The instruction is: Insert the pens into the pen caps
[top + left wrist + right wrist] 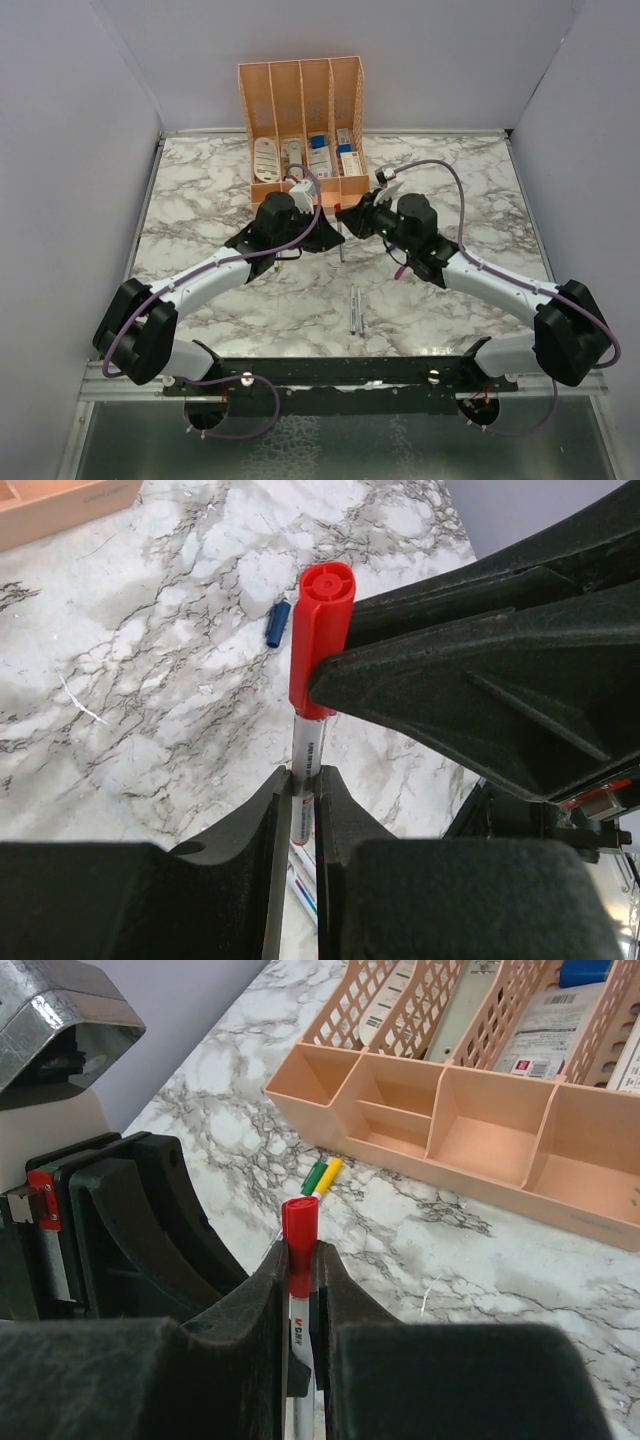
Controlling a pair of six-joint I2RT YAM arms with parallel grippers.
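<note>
Grey-white loose pens point(355, 310) lie on the marble surface point(200, 190), farthest out from the peach organizer point(420, 1165). Closer to it, the left gripper point(303, 780) is clamped on an upright pen barrel point(304, 742), and the right gripper point(298, 1270) is clamped on the red cap point(320, 620) over its tip. If the two drift out of line while pressing, I'd expect the cap to jam or the barrel to slip. A green cap point(314, 1178) and a yellow cap point(329, 1170) lie just before the organizer.
</note>
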